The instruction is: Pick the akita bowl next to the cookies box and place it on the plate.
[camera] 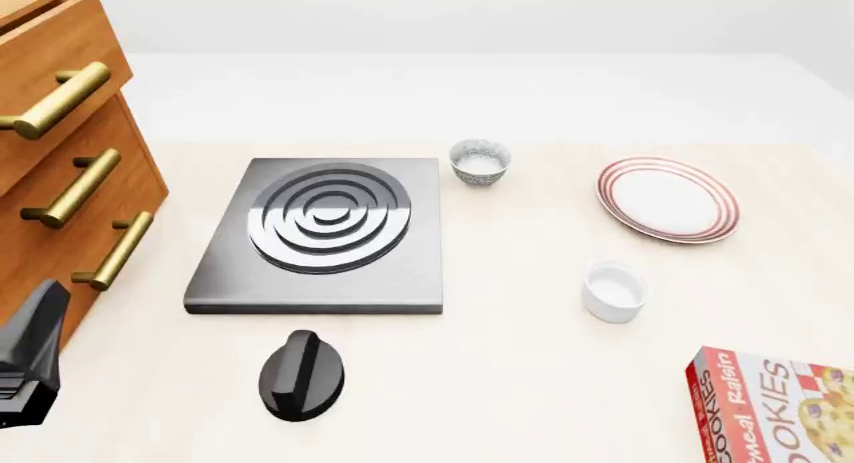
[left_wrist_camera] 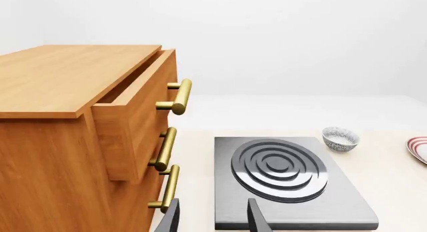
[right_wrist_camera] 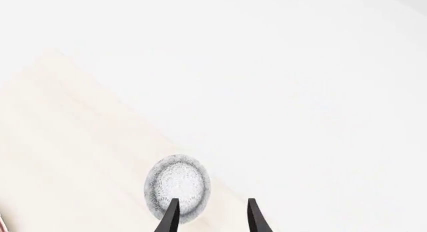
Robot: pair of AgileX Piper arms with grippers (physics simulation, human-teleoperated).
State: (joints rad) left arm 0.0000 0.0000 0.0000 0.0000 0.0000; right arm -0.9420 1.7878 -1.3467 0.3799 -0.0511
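Observation:
A speckled grey-and-white akita bowl (right_wrist_camera: 178,187) sits near the table's pale edge in the right wrist view. My right gripper (right_wrist_camera: 212,218) hangs open above it, one finger overlapping its rim. That bowl and the right gripper are outside the front view. The cookies box (camera: 778,408) lies at the front right corner. A look-alike bowl (camera: 479,162) stands beside the stove, also in the left wrist view (left_wrist_camera: 340,139). The red-ringed plate (camera: 666,199) lies at the right. My left gripper (left_wrist_camera: 212,219) is open and empty near the drawers.
A black stove plate (camera: 324,233) with a ringed burner sits left of centre, its knob (camera: 302,375) in front. A wooden drawer cabinet (camera: 60,173) with brass handles stands at the left, top drawer slightly open. A plain white cup (camera: 615,291) stands below the plate.

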